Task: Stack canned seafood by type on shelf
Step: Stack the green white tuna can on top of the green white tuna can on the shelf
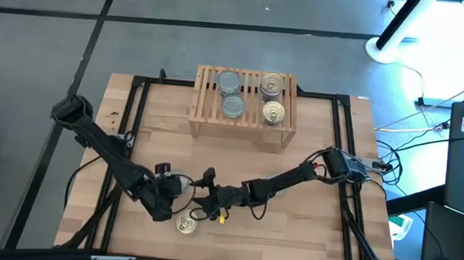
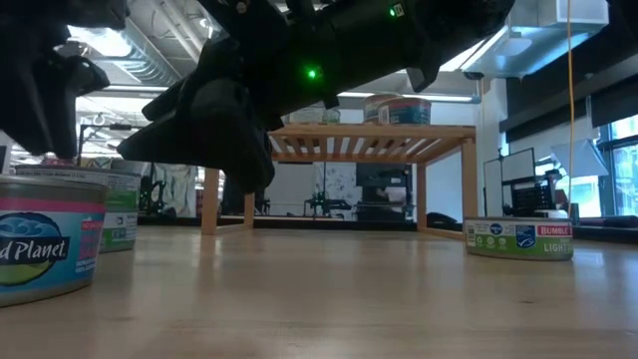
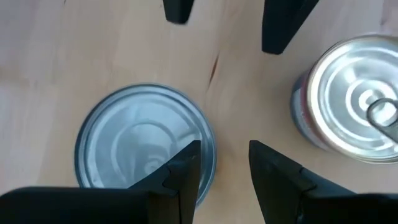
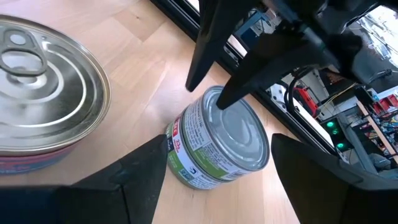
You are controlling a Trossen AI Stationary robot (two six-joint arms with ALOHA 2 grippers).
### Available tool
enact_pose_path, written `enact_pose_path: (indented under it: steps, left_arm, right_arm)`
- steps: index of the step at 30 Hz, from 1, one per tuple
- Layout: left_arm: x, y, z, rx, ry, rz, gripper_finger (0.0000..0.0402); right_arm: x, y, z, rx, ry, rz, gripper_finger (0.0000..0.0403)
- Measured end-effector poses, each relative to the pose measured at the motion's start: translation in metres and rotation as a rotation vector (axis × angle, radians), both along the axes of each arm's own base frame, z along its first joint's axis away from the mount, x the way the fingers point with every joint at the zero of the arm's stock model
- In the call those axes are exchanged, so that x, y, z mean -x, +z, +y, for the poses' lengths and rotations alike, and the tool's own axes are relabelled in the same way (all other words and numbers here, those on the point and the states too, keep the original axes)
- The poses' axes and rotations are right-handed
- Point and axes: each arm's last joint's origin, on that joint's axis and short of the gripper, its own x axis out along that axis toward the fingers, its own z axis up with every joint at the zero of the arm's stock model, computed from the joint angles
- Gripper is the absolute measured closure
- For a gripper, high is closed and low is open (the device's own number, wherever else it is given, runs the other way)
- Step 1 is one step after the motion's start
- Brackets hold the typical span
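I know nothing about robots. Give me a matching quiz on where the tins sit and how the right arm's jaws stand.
1. silver-topped pair
2. gold-topped pair
3. lone gold-topped tin
4. right gripper

A. right half of the shelf
B. jaws open
C. left half of the shelf
D. on the table, near its front edge

Pairs: 1-C, 2-A, 3-D, 4-B

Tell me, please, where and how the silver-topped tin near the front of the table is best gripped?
The silver-topped tin stands upright on another tin, lid up. Probably best taken from straight above, fingers down either side of its round wall. A gold-topped tin stands close beside it but apart, so I would set the fingers across the other two sides. The left gripper and right gripper are both near.
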Motion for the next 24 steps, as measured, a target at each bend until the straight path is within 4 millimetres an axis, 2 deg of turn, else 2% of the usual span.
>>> enact_pose_path:
  steps: [8,15,24]
  left_arm:
    - [-0.006,-0.014,-0.004,-0.056,0.004,0.028,0.0270]
    - [-0.006,-0.016,-0.004,-0.084,-0.016,0.028,0.0274]
    - [-0.006,-0.017,-0.003,-0.109,-0.030,0.038,0.0355]
  right_arm:
    - [0.000,0.000,0.000,0.000,0.000,0.000,0.0116]
    - [0.000,0.000,0.000,0.000,0.000,-0.001,0.0116]
    - [0.000,0.000,0.000,0.000,0.000,0.000,0.0116]
